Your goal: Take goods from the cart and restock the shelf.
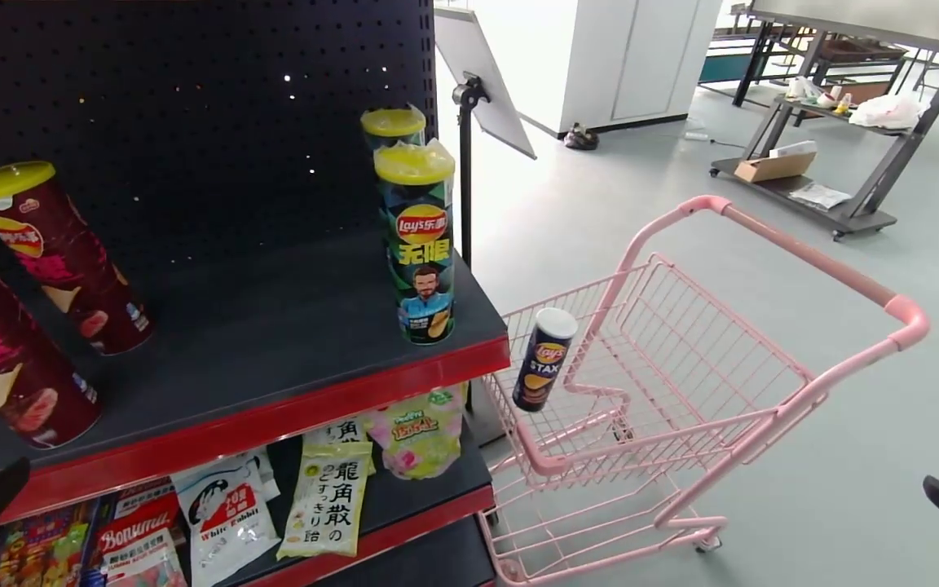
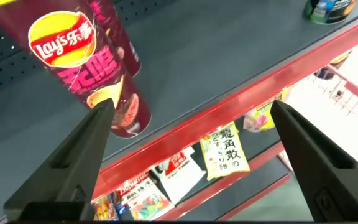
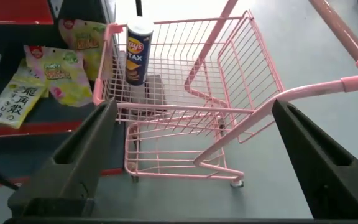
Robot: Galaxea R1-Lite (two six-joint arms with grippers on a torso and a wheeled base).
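A dark blue chip can [image 1: 544, 359] [image 3: 138, 51] stands upright in the front corner of the pink cart [image 1: 763, 236] [image 3: 253, 68], close to the shelf. The dark top shelf [image 1: 274, 326] with a red edge holds two maroon chip cans [image 1: 58, 253] [image 2: 86, 62] at the left and two green, yellow-lidded cans [image 1: 421, 244] at its right end. My left gripper [image 2: 192, 106] hangs open and empty before the shelf's red edge, near a maroon can. My right gripper [image 3: 194, 104] is open and empty, above and short of the cart.
Snack bags [image 1: 331, 497] [image 3: 17, 93] lie on the lower shelf under the red edge. A white board on a stand [image 1: 482, 77] rises behind the shelf's end. A metal rack [image 1: 828, 163] stands far back right. Bare floor lies right of the cart.
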